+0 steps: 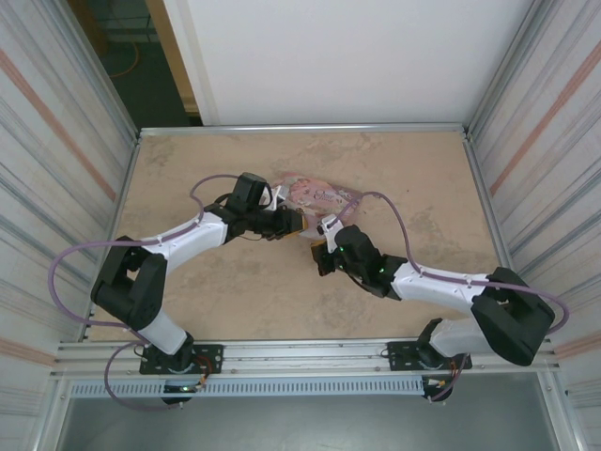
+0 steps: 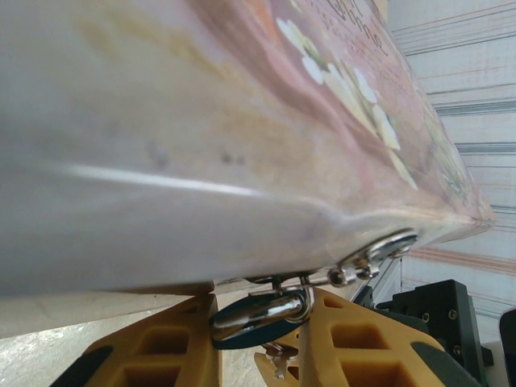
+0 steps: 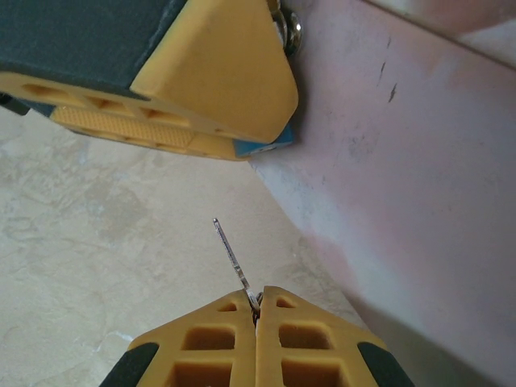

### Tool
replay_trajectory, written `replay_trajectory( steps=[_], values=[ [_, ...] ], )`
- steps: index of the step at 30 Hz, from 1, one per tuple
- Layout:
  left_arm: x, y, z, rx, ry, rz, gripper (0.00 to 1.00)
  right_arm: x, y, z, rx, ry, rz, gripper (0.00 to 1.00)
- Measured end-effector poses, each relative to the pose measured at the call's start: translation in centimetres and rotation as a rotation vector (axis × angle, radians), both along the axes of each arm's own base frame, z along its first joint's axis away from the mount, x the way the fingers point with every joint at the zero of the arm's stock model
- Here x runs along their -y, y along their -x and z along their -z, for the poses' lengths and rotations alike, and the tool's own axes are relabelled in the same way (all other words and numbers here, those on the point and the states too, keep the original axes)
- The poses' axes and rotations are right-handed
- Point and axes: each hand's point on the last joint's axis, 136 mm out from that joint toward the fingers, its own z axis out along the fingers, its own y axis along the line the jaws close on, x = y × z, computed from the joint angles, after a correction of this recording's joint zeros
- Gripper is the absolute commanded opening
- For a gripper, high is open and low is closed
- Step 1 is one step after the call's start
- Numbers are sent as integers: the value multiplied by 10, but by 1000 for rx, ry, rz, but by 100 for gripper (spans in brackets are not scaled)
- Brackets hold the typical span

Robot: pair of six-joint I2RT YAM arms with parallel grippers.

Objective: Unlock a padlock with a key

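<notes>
My table (image 1: 282,310) is mottled beige, fenced by ribbed side walls (image 1: 56,132) and a white back panel (image 1: 357,56), evenly lit.

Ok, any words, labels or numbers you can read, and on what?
No text is readable.
On the pink tin: what looks like fine script beside the flower picture, too blurred to read.
On the padlock and the key: no marking that I can make out.
</notes>
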Motion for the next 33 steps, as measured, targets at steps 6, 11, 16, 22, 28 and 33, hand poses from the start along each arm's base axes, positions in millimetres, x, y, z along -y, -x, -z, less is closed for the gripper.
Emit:
replay_trajectory(
  steps=[6, 11, 16, 22, 28, 33],
  values=[
    [0, 0, 0, 0, 1, -2, 8, 4, -11, -3, 14, -19, 28, 0],
    [0, 0, 0, 0, 2, -2, 8, 6, -16, -6, 18, -39, 42, 0],
    [0, -1, 0, 2, -1, -5, 8, 4, -18, -1, 6, -41, 43, 0],
    [-1, -2, 0, 6, -4, -10, 8, 2, -19, 3, -7, -50, 40, 0],
    [-1, -3, 1, 8, -8, -15, 8, -1, -19, 7, -17, -51, 35, 0],
    [-2, -3, 1, 8, -9, -17, 8, -1, -19, 8, -22, -58, 38, 0]
  ],
)
